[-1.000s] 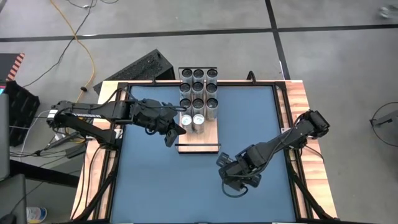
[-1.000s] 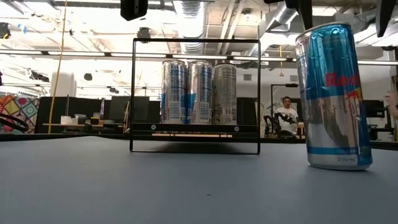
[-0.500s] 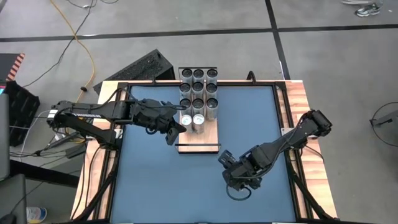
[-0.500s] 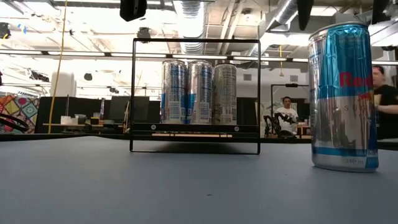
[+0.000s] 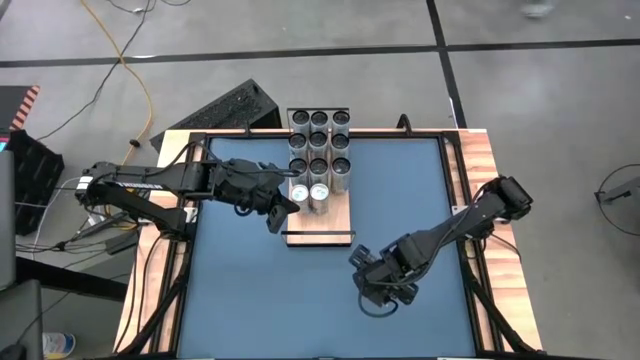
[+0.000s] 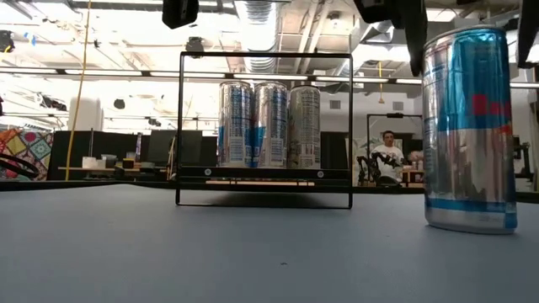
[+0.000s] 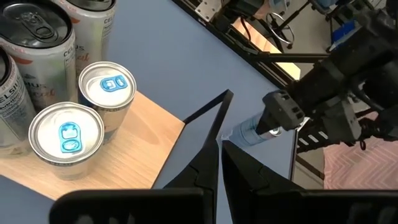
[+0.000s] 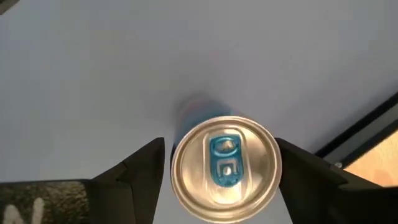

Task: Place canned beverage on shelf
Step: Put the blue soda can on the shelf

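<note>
A blue-and-silver canned beverage point(image 6: 470, 135) stands upright on the blue table, right of the middle. My right gripper point(image 8: 221, 162) is over it, one finger on each side of its silver top point(image 8: 225, 168). The shelf point(image 5: 335, 215), a light-wood board with black rails, sits at the far middle and carries several cans point(image 5: 318, 150). My left gripper point(image 7: 220, 144) is shut and hovers by the shelf's near left corner, holding nothing. My right gripper is still part open around the can's upper wall point(image 6: 429, 59), just below the rim. The fingers come from above, pointing steeply down. The can stays upright with its base at the table top.
Open blue table lies near and left point(image 5: 260, 300). Wooden strips point(image 5: 480, 200) edge the table. A black wedge-shaped box lies beyond the far left corner. People point(image 6: 389, 151) are in the room behind.
My right gripper has rolled a little with the can between its part-open fingers. The can has turned about its upright axis, so its red lettering has swung away. It has also shifted slightly toward the table's right and near edges, still upright.
</note>
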`<state>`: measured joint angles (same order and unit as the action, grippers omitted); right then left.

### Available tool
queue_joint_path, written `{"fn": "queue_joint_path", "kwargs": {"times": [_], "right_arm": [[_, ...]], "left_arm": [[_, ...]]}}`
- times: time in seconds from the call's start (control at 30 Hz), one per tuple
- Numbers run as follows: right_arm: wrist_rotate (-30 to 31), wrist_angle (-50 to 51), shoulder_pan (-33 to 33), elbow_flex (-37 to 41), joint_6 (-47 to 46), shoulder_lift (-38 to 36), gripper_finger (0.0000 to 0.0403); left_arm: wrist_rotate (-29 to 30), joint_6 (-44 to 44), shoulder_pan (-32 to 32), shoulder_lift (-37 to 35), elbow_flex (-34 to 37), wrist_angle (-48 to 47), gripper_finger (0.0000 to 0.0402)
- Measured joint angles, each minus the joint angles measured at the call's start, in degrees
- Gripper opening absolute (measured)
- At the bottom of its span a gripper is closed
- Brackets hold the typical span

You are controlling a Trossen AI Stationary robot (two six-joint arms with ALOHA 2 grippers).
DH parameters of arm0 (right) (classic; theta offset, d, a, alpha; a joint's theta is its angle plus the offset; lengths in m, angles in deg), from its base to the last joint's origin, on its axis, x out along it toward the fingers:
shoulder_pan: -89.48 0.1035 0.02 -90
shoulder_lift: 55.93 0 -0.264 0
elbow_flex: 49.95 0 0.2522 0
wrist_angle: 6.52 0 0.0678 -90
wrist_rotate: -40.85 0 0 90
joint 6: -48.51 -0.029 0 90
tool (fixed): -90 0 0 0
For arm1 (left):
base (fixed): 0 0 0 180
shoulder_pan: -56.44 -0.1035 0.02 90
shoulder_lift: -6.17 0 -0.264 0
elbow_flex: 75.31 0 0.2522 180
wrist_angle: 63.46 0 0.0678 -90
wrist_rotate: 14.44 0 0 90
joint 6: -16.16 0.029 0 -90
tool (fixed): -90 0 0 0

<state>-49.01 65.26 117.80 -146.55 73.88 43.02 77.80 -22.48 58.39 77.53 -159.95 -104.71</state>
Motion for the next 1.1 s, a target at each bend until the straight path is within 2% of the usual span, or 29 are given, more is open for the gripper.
{"fn": "queue_joint_path", "kwargs": {"times": [0.13,0.37,0.93,1.1], "right_arm": [[-0.1,-1.8,0.2,0.6,-0.3,0.0,0.0266],[-0.2,-1.6,0.1,0.5,-4.5,0.0,0.0194],[3.5,-1.3,0.1,0.5,-31.0,0.0,0.02],[4.8,-1.6,-1.1,0.5,-42.7,0.0,0.0202]], "left_arm": [[0.1,0.0,0.0,0.0,0.0,0.0,0.0007],[0.3,0.0,0.0,0.0,0.0,0.0,0.0007],[0.4,-3.0,0.0,0.0,0.0,0.0,0.0007],[2.1,-2.4,0.0,0.0,0.0,0.0,0.0007]]}}
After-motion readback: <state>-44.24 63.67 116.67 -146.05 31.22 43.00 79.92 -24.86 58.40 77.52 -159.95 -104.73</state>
